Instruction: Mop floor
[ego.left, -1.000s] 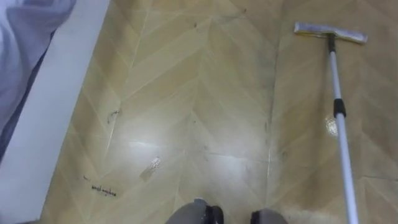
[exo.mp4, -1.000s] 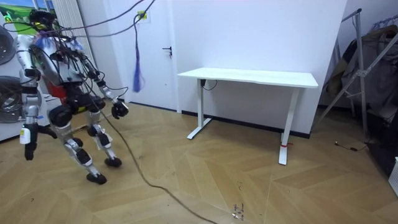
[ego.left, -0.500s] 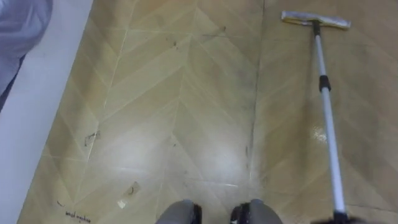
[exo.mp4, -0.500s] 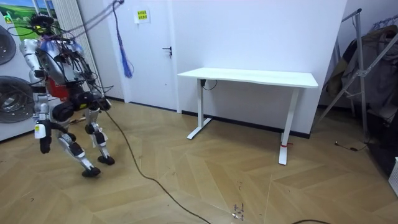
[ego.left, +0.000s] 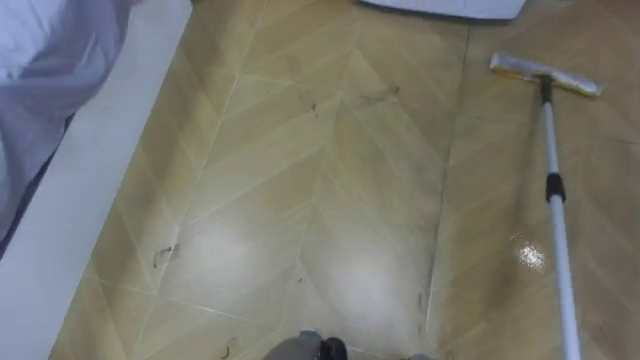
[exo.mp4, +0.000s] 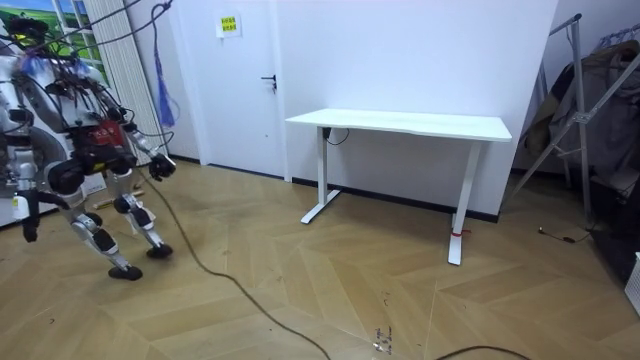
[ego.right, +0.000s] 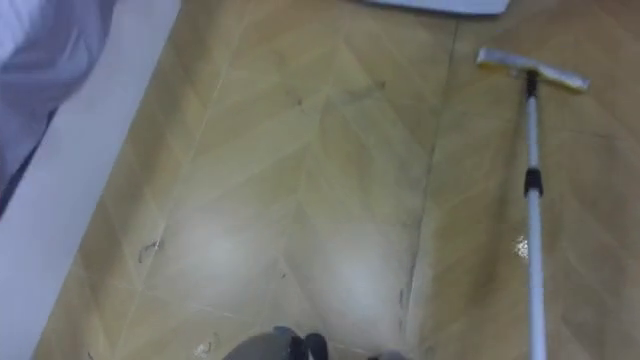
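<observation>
A: The floor (ego.left: 330, 200) looks like wood, chevron boards under a varnish; pale patches of light glare off it.
B: Smooth, but scuffed here and there with dark marks. And the mop (ego.left: 556, 250)?
A: Its pole looks like pale, shiny metal. The dark collar (ego.left: 553, 187) seems to be plastic. The head (ego.left: 545, 75) is flat, pale and dull; whether it's cloth I can't tell.
B: At the left?
A: A white ledge (ego.left: 90, 200), smooth and matt, and lilac cloth (ego.left: 50, 50), soft and creased.
B: The desk (exo.mp4: 400, 124) has a smooth white top with a faint sheen. Its white legs (exo.mp4: 322, 170) look like painted metal. The wall (exo.mp4: 400, 50) is matt white.
</observation>
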